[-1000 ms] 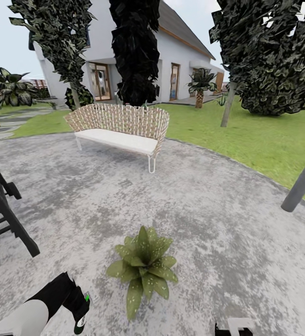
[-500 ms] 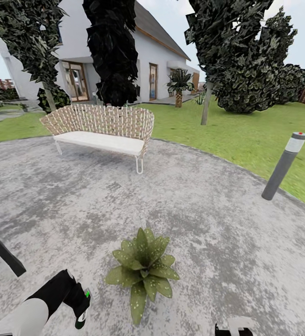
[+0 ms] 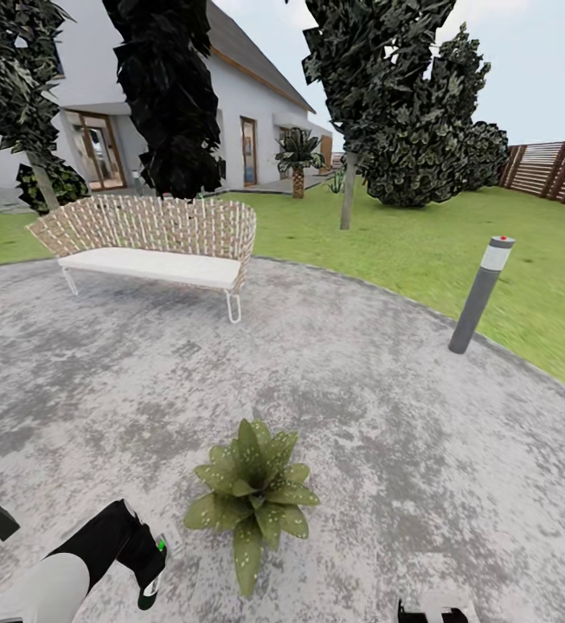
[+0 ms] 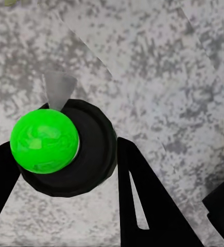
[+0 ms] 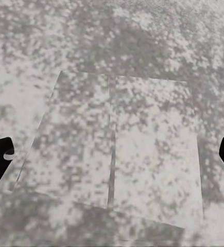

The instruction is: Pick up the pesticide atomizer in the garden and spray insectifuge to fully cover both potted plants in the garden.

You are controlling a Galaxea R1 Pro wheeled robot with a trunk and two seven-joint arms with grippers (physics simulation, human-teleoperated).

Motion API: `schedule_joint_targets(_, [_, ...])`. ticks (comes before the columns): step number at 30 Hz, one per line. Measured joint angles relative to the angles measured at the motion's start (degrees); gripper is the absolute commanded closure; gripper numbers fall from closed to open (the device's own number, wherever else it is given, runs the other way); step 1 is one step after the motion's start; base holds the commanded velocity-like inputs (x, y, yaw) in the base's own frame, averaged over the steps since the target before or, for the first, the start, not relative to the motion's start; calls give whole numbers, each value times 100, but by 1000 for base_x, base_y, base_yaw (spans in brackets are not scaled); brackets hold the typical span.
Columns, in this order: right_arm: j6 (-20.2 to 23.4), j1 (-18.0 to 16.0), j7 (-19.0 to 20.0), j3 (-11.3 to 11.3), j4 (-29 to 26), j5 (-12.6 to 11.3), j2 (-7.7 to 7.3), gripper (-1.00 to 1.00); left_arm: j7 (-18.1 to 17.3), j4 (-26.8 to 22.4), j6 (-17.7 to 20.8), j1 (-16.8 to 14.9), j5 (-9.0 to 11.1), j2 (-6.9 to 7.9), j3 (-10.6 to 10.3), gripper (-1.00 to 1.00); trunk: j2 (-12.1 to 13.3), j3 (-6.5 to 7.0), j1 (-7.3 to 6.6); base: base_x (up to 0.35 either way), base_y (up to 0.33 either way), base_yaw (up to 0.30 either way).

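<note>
With the left claw point(image 4: 65, 170) closed around the green-topped sprayer point(image 4: 45, 140) and the right claw point(image 5: 112, 154) wide open and empty, aim the nozzle squarely over the potted plant point(image 3: 252, 493) just beside it on the patio point(image 3: 386, 415).

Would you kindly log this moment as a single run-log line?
scene: paved patio | potted plant just ahead | left gripper shut on green-topped atomizer | right gripper open

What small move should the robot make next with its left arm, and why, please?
Probably swing the left gripper toward the low green speckled-leaf potted plant on the grey paved patio. It seems to grip the black round atomizer with a green ball, beside the plant, not yet over it.
</note>
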Motion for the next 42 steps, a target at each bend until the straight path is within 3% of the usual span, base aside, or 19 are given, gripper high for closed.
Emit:
schedule_joint_targets(5, [0, 1, 30, 12, 33, 39, -48, -100, 12, 0, 30, 0, -4, 7, -18, 100, 0, 0, -2, -42, 312, -3])
schedule_joint_targets(12, [0, 0, 13, 13, 14, 13, -17, -100, 34, -2, 28, 0, -9, 0, 152, 100, 0, 0, -4, 126, 275, -52])
schedule_joint_targets(18, [-2, 1, 8, 5, 16, 7, -15, -100, 378, 24, 23, 7, 0, -15, 136, 100, 0, 0, -2, 12, 17, -255])
schedule_joint_targets(30, [1, 0, 10, 4, 12, 4, -14, -100, 359, 1, 38, 9, -7, -66, 121, 100, 0, 0, -2, -34, 154, -92])
schedule_joint_targets(42, [-2, 2, 8, 5, 8, 2, -15, -100, 360, 53, 16, 8, -49, -73, 90, 100, 0, 0, -2, -1, 112, -256])
